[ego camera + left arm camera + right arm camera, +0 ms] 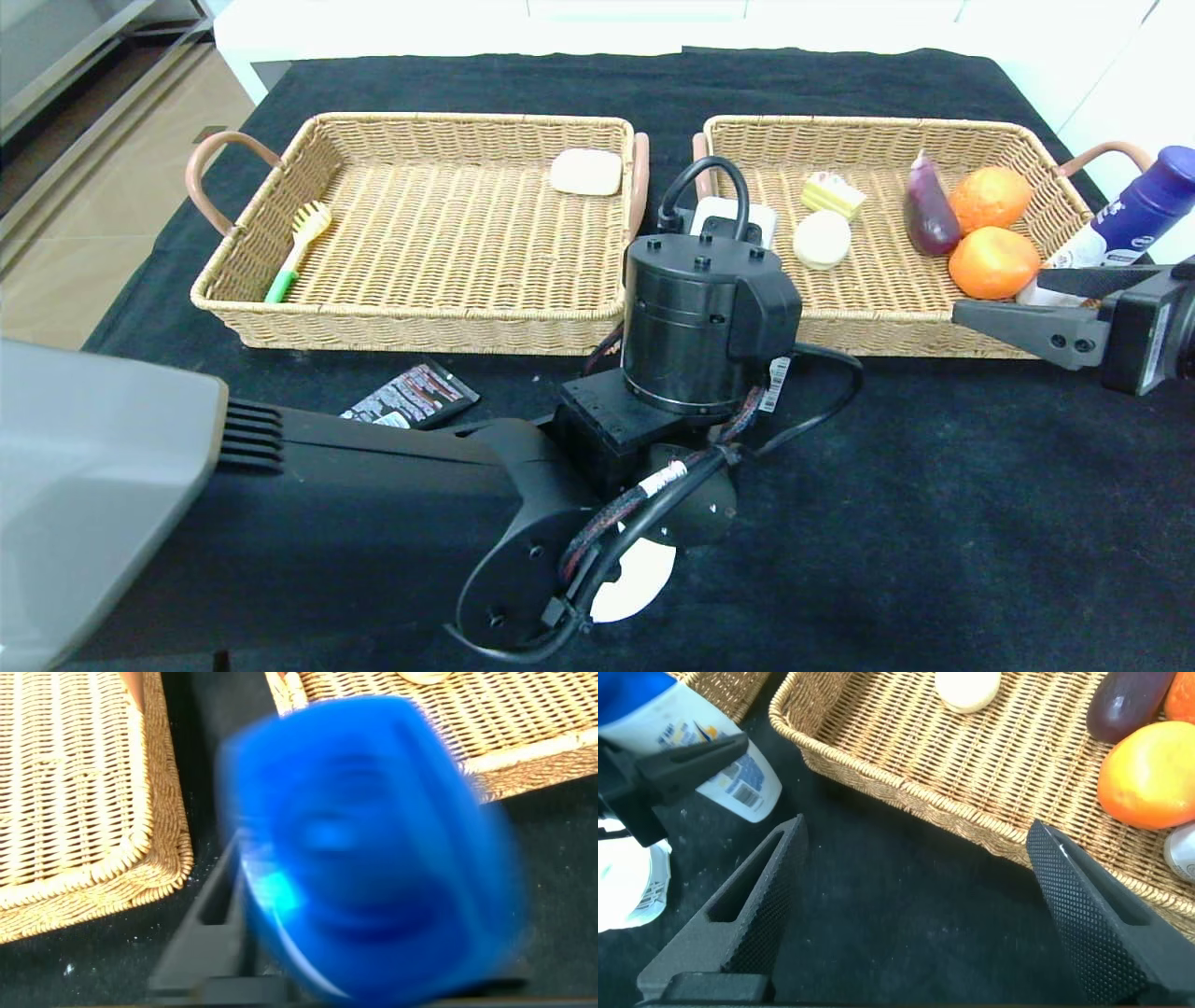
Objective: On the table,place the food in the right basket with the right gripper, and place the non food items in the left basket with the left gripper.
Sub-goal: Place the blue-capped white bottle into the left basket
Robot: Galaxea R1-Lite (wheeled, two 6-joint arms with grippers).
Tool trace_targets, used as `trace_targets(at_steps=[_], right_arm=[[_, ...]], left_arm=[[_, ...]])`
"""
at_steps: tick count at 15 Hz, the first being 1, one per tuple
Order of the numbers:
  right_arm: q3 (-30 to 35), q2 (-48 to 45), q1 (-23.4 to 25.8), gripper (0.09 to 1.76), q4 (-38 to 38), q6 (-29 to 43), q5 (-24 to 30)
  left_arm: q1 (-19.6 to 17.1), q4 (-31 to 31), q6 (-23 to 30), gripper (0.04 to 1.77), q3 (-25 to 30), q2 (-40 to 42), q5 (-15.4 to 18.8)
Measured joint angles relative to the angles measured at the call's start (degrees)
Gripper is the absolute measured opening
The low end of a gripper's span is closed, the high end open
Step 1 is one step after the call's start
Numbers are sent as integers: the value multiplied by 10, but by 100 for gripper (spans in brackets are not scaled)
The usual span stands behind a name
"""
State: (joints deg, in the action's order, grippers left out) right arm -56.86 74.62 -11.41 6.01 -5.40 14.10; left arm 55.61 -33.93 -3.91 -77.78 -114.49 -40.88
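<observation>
We see the black-clothed bench with broad bare room along its near edge, in front of two woven wicker baskets: the left basket and the right basket, side by side with a narrow gap between them. The left claw is closing on the white bottle with blue cap above the bench by that gap, its cap end and long axis pointing at the wrist camera. The right claw gapes wide by the right basket's front rim. One black barcode tube lies flat before the left basket; one round white dish shows under the left arm.
</observation>
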Motion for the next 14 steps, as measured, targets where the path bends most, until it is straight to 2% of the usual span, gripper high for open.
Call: trace_targets(at_steps=[2,14], right_arm=[[0,0,0,171,0,0,0],[0,0,0,171,0,0,0]], left_arm=[[0,0,0,64,1,0,0],[1,2,-2,64,0,6,0]])
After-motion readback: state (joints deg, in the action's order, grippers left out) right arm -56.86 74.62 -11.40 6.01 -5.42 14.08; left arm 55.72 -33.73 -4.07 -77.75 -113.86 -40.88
